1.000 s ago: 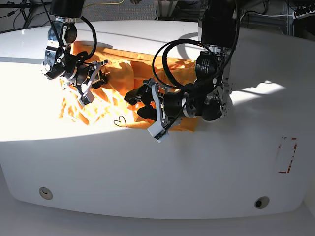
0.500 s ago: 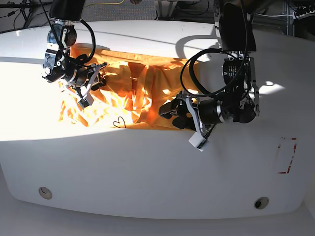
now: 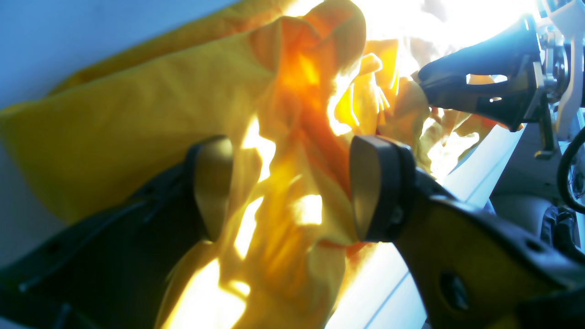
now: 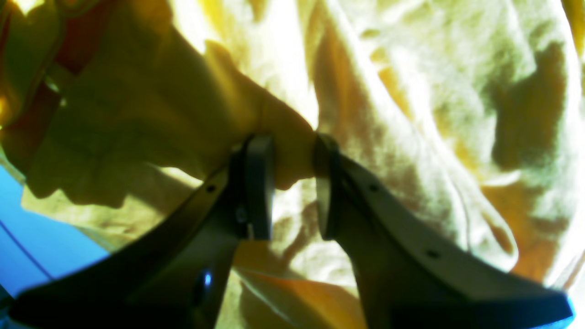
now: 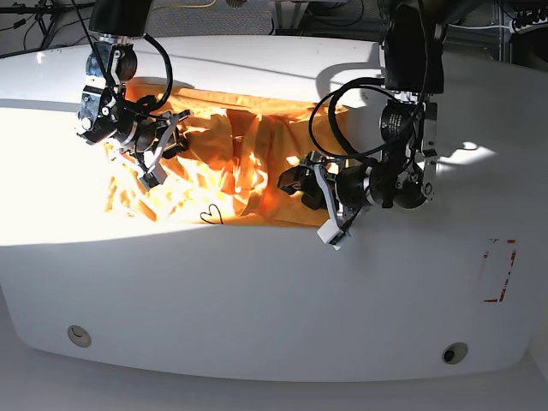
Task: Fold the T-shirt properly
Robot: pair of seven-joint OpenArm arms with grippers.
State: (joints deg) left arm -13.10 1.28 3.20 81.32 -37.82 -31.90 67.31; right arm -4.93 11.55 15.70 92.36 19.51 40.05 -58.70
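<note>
The T-shirt [image 5: 231, 167] lies rumpled on the white tabletop [image 5: 257, 282], strung out between the two claws with ridges and creases all through it. The right claw [image 4: 292, 183] is clamped on a fold of the cloth – a thick pinch fills the narrow gap between its pads, and the rest of the shirt spreads away beyond and beside them. The left claw [image 3: 283, 183] stands apart, its pads open above a raised ridge of cloth, with no cloth between them yet; I judge it holds nothing as yet. The shirt looks light, soft and limp: it will sag and bunch wherever it is not borne, and a pinch of several layers will drag hidden cloth along with it. For a proper fold it wants flattening first, so the better hold is a single edge – hem, shoulder or sleeve seam – not a mid-body ridge like the one now below the left pads. The small heart drawing [image 5: 210, 212] lies well off from both claws, at the near edge of the cloth
</note>
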